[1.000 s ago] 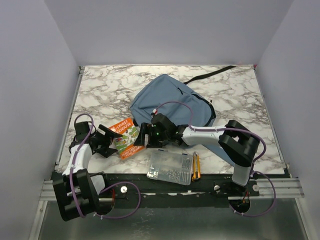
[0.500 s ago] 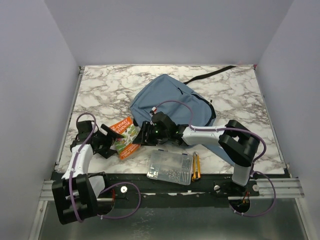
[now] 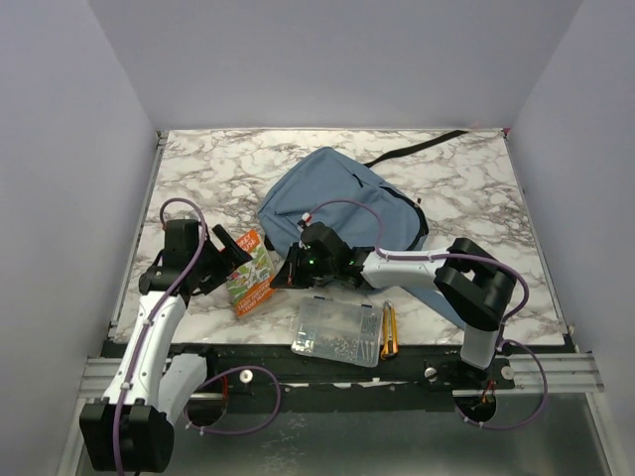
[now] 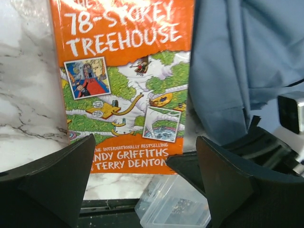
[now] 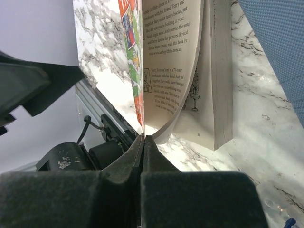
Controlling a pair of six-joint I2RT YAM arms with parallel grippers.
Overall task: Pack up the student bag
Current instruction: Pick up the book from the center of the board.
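While your right pincer (image 5: 143,137) pinches the cover of the book (image 3: 253,280), the student bag (image 3: 337,203) lies just beyond it. Your left pincer (image 4: 145,140) stands spread; you have one bag, one book, one clear box (image 3: 337,332).

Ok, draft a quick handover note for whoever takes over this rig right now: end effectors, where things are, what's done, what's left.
Right end effector: shut on the front cover of the orange paperback book, with the cover bent away from the pages.
Left end effector: open, facing the book, gripping nothing.
Blue-grey fabric backpack: lying on the marble table, just behind the book.
Clear plastic box and orange-handled pliers: at the near edge.
Done: nothing visibly packed.
Left: book, box and pliers are all outside the backpack.
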